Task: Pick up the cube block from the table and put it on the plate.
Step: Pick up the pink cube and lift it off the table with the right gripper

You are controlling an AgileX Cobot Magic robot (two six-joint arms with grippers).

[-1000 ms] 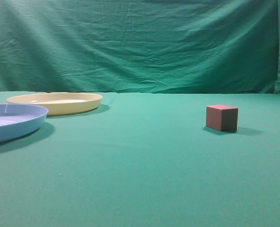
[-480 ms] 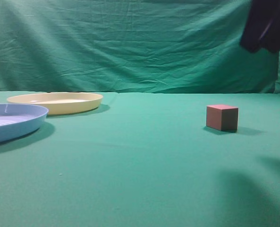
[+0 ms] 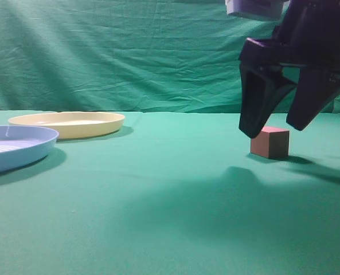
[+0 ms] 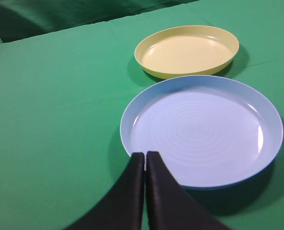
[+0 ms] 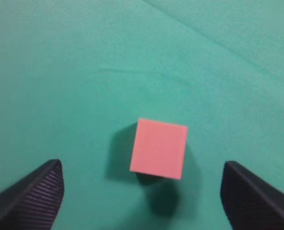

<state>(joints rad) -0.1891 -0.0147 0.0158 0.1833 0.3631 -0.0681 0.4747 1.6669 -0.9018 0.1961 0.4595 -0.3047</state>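
The reddish-pink cube block [image 3: 269, 142] sits on the green table [image 3: 158, 195] at the right. It also shows in the right wrist view [image 5: 159, 148], centred between my fingers. My right gripper [image 3: 276, 127] hangs open just above the cube and in front of it, with its dark fingers [image 3: 256, 103] spread wider than the cube. The pale yellow plate [image 3: 66, 124] lies at the far left and shows in the left wrist view [image 4: 187, 50]. My left gripper [image 4: 145, 155] is shut and empty, at the near rim of the blue plate.
A light blue plate [image 3: 15, 146] lies at the left edge, in front of the yellow plate; it also shows in the left wrist view [image 4: 201, 129]. A wrinkled green cloth backdrop [image 3: 158, 51] closes the far side.
My right arm has come down from the upper right corner to just above the cube, jaws open. The cube and both plates have not moved.
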